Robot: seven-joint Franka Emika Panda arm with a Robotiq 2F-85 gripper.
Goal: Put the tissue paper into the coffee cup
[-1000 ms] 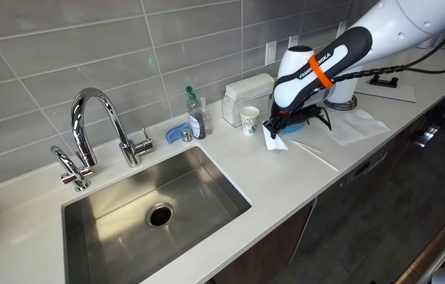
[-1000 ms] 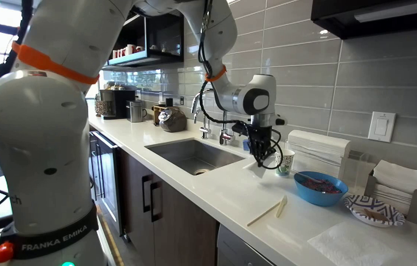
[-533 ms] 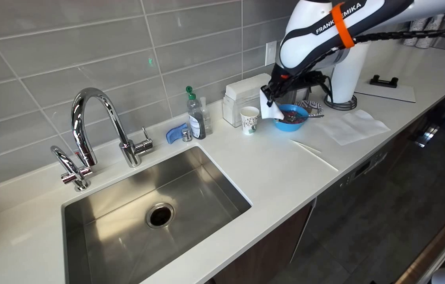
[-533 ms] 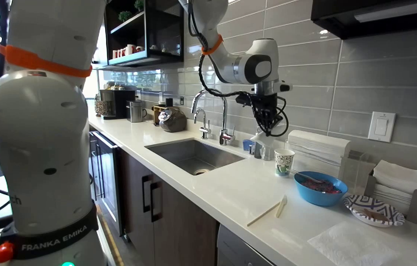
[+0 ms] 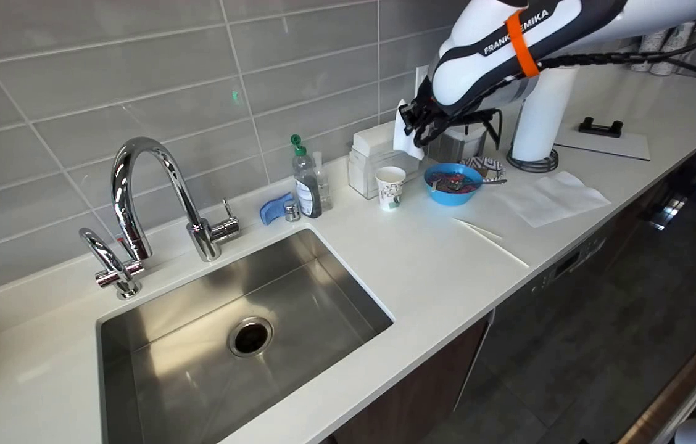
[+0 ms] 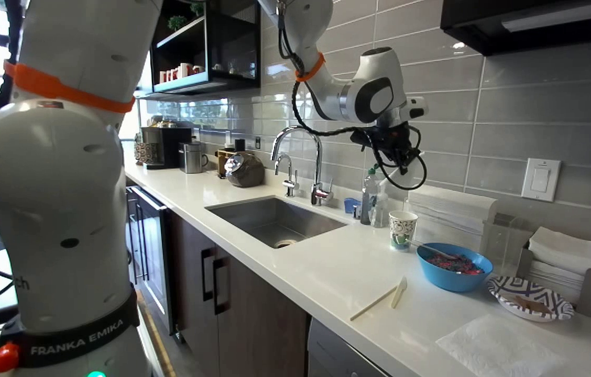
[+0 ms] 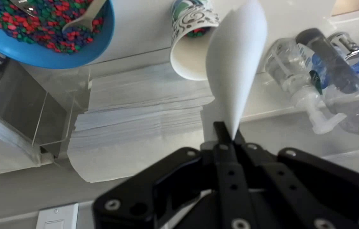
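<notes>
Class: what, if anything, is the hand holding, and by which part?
The hand pinches the tissue paper by its narrow, tapered end; the wider part sticks out.

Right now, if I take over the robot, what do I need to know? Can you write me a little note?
The hand is closed, pinching the tissue paper.
The tissue paper is held up in the air, outside the coffee cup.
The coffee cup stands upright on the counter, near the blue bowl, with colorful bits inside.
Done: tissue paper gripped and lifted.
Left: probably bring it over the coffee cup, lower it in, open the hand.
</notes>
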